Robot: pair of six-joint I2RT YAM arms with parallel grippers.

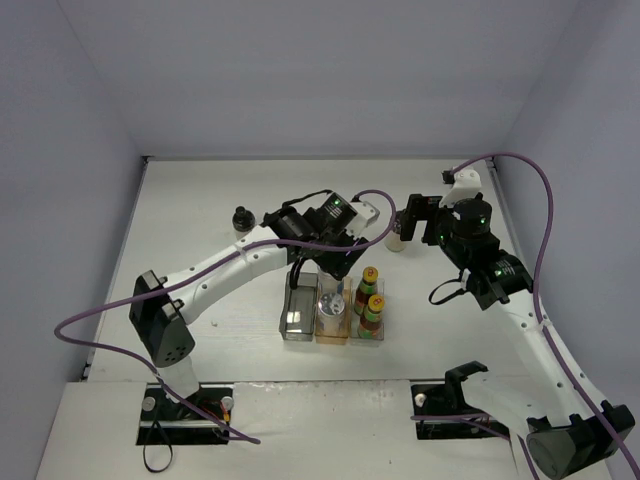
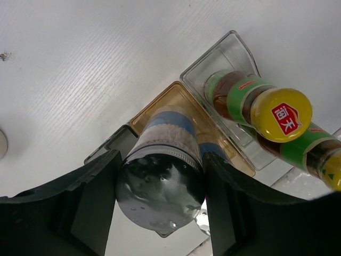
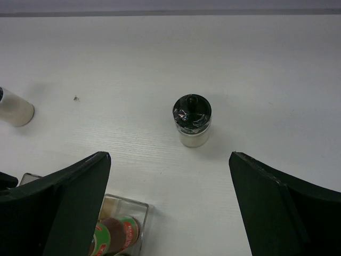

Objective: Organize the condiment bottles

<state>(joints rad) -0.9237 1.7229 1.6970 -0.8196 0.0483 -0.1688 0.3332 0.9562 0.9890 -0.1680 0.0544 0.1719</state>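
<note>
Condiment bottle [image 2: 165, 133] with a silver cap is hanging clamped in the left end effector [image 2: 162, 165] at the amber bin [image 2: 166, 89]. Two dark bottles [image 2: 240, 93] are crowding the adjoining clear bin [image 2: 229, 45]. The right end effector [image 3: 169, 157] is hovering with fingers spread, facing a black-capped bottle [image 3: 192, 121] standing amid open white counter [image 3: 266, 80].

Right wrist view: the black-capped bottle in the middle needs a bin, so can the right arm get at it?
Probably yes. The right gripper is open and the bottle stands upright ahead of it, with only bare table between.
</note>
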